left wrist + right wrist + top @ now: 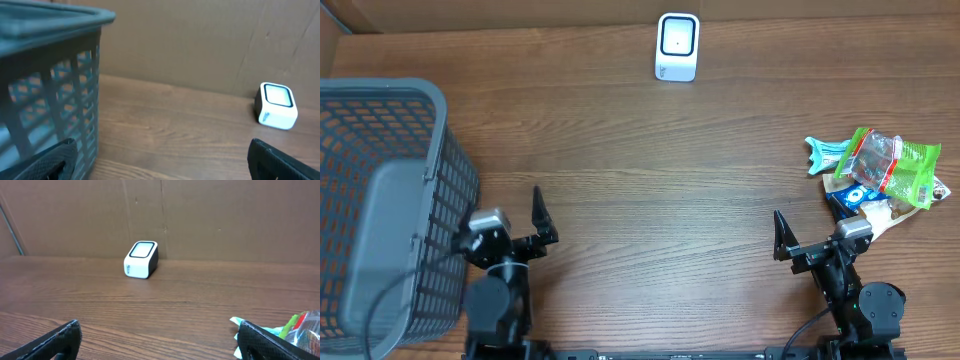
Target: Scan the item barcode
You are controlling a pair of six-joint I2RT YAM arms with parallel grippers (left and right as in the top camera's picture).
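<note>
overhead: high above, looking straight down on the whole brown wood-grain table (650, 180) | left wrist: low over the tabletop, facing the far brown cardboard wall (190, 45), grey plastic lattice basket (50, 90) close on its left | right wrist: low, same heading | shared: white box-shaped scanner with dark-rimmed screen (677, 46) appears in all three views

The worktop (640, 180) is a brown wood-grain surface. Three groups rest directly on it. A grey mesh basket (450, 200) stands at the left edge. A white barcode scanner (677, 46) with a dark-framed window stands at the far centre, well apart from the basket. A pile of packets (880, 175) lies at the right edge: a green-trimmed clear bag (895, 160) on top, overlapping a blue packet (850, 197) and a teal packet (825, 152).
</note>
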